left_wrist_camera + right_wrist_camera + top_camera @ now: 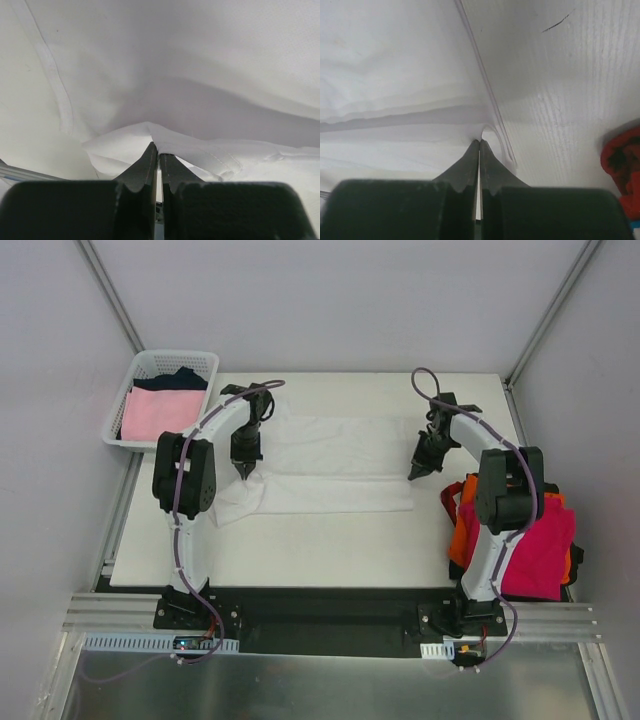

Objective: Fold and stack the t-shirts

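A white t-shirt [330, 465] lies spread across the middle of the table, partly folded lengthwise. My left gripper [246, 474] is shut on the shirt's left part; in the left wrist view the tips [158, 150] pinch a raised fold of white cloth [200, 100]. My right gripper [413, 476] is shut on the shirt's right edge; in the right wrist view the tips [479, 144] pinch the hem of the white cloth [395, 75]. A pile of magenta-red [540, 540] and orange [462, 530] shirts sits at the right. Pale pink [160, 412] and navy [180, 378] shirts lie in the basket.
The white lattice basket [125, 400] stands off the table's far left corner. The pile at the right hangs over the table edge beside my right arm's base; a bit of red cloth [622, 165] shows in the right wrist view. Frame posts rise at both far corners.
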You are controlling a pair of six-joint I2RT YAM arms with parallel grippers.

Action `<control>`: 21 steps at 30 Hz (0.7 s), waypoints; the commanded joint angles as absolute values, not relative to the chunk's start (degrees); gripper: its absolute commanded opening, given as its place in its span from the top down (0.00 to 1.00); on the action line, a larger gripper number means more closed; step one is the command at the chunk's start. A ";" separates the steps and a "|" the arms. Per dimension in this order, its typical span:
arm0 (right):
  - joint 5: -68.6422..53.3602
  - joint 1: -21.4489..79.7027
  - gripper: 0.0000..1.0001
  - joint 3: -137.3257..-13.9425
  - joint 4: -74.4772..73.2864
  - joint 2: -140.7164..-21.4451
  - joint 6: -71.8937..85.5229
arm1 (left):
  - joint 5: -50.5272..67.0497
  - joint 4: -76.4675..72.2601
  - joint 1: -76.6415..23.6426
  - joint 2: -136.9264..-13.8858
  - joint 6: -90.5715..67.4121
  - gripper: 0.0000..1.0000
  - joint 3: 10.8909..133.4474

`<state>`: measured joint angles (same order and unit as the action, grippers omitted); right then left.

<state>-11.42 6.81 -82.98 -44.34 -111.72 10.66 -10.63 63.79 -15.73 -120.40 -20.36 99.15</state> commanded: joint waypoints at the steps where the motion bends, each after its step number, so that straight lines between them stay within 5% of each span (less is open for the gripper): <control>1: -11.78 6.42 0.99 -86.83 -44.65 -113.29 11.86 | -8.70 63.90 -13.45 -122.16 -18.54 1.00 102.21; 3: -11.60 6.42 0.99 -87.62 -44.82 -114.16 12.04 | -8.87 63.63 -13.10 -123.13 -18.63 0.99 102.74; 6: -11.60 6.42 0.92 -88.76 -45.35 -114.96 12.13 | -9.93 63.28 -12.83 -123.83 -19.33 0.72 103.36; 7: -11.60 6.50 0.82 -88.86 -45.53 -115.22 12.13 | -10.28 63.37 -12.66 -123.92 -19.51 0.48 103.45; 10: -11.60 6.50 0.39 -88.51 -45.44 -114.70 12.13 | -11.25 63.02 -12.48 -124.01 -20.21 0.02 103.36; 12: -11.08 6.50 0.18 -88.07 -44.91 -114.17 12.22 | -11.51 62.67 -12.30 -123.84 -20.48 0.01 103.36; 14: -10.55 6.50 0.13 -87.19 -44.13 -112.69 12.22 | -11.43 62.14 -12.30 -123.31 -20.66 0.01 103.36; 21: -12.57 8.52 0.25 -87.18 -44.73 -107.23 12.83 | -7.74 61.17 -12.30 -115.42 -22.50 0.01 101.61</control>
<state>-11.35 7.01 -85.80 -43.75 -113.10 12.29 -9.93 61.10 -12.47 -123.52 -20.49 101.62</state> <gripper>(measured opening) 0.810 0.992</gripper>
